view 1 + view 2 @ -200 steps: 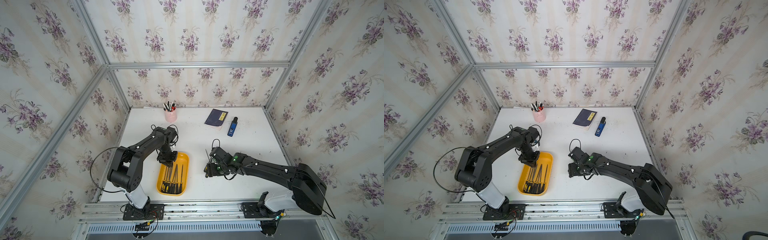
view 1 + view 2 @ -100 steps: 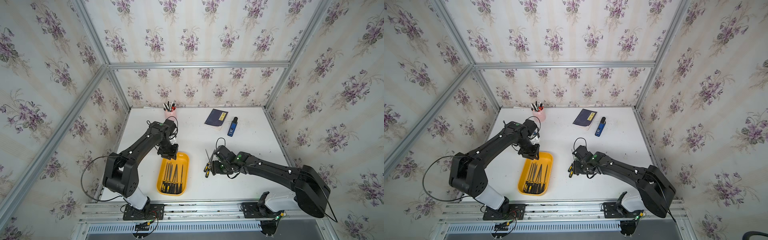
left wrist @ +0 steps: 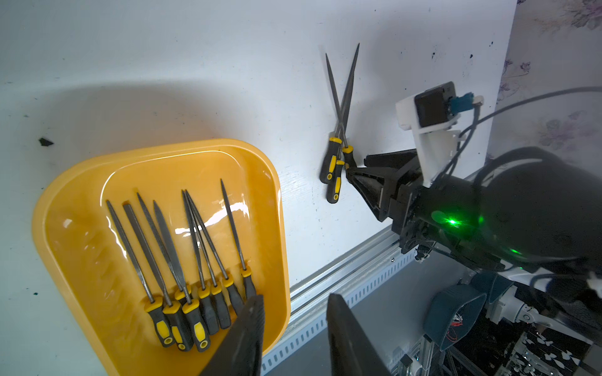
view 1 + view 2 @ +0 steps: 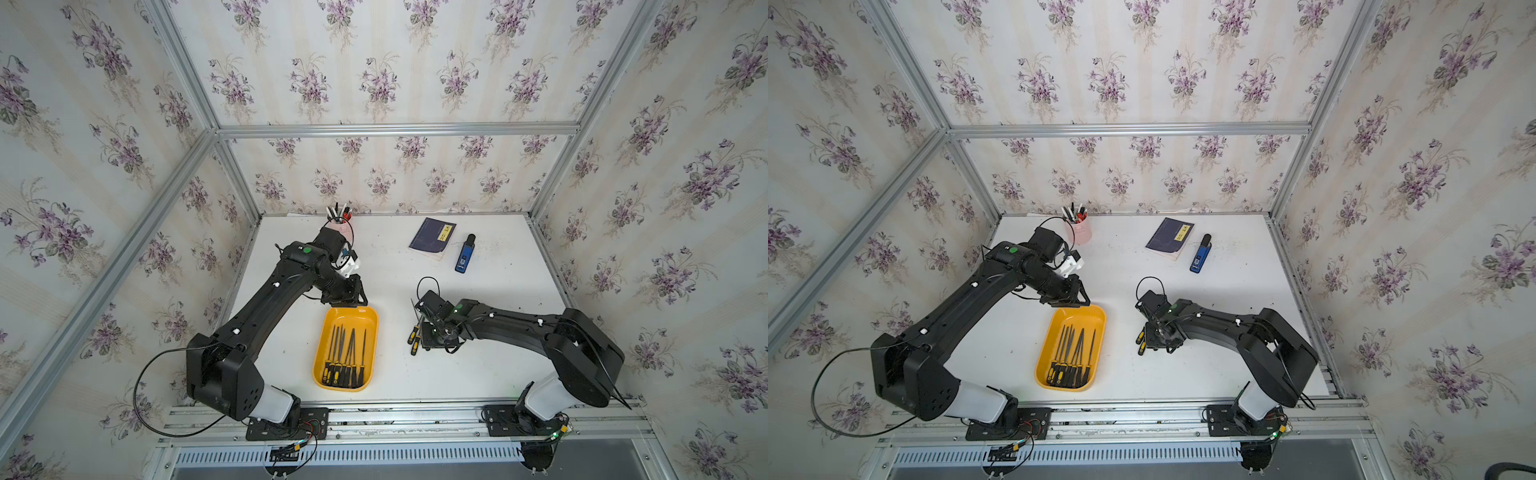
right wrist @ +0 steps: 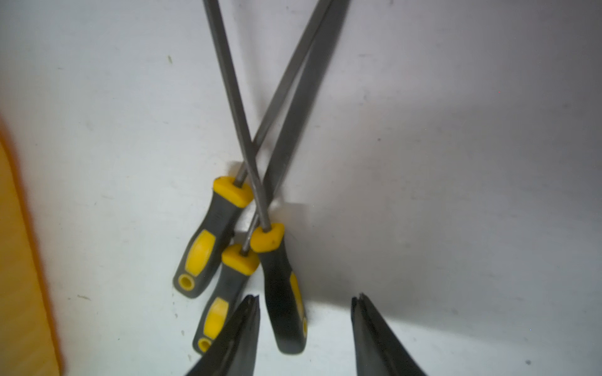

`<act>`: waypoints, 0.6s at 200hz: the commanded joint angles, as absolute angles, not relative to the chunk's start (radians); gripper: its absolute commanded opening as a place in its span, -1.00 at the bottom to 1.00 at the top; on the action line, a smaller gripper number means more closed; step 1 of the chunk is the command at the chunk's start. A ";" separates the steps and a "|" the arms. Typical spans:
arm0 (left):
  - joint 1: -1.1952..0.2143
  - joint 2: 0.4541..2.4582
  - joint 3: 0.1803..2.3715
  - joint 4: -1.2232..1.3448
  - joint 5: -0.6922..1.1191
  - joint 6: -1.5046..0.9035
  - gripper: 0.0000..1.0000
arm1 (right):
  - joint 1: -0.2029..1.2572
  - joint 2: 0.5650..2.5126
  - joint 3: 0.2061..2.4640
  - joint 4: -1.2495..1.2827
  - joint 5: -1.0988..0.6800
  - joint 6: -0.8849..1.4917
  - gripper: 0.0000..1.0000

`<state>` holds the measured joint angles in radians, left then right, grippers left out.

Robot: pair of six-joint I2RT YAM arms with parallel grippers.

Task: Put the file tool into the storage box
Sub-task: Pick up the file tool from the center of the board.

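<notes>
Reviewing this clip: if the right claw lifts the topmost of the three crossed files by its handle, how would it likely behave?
The topmost file looks stiff: its metal blade runs straight. Gripped by the handle alone, it may tip blade-down, the blade being longer. It overlies the other two files, which might shift.

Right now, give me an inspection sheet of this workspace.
Surface: white table, lightly marked.
Job's things: tray holds several files; three loose files lie crossed on the table beside it.
Clutter: pen cup, notebook, blue gadget at the back.
Pincers: left pincer open, empty, by the tray's far end; right pincer open, straddling one loose handle.
Cables: slack loop by the left base; small loop on the right wrist.
Surroundings: floral walls, metal frame.
</notes>
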<state>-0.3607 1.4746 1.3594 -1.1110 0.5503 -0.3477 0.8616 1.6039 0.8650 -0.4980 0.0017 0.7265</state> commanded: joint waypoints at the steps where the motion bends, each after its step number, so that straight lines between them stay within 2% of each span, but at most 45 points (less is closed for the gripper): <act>1: -0.361 1.465 1.359 -1.113 0.569 -0.350 -0.24 | 0.858 1.642 0.883 -0.484 0.027 0.687 -0.05; 20: -0.361 1.465 1.360 -1.115 0.565 -0.347 -0.25 | 0.856 1.671 0.899 -0.476 0.037 0.668 -0.13; 70: -0.362 1.482 1.370 -1.112 0.559 -0.337 -0.25 | 0.855 1.682 0.882 -0.461 0.019 0.649 -0.60; 120: -0.360 1.510 1.391 -1.099 0.574 -0.337 -0.25 | 0.854 1.527 0.836 -0.443 -0.011 0.632 -0.74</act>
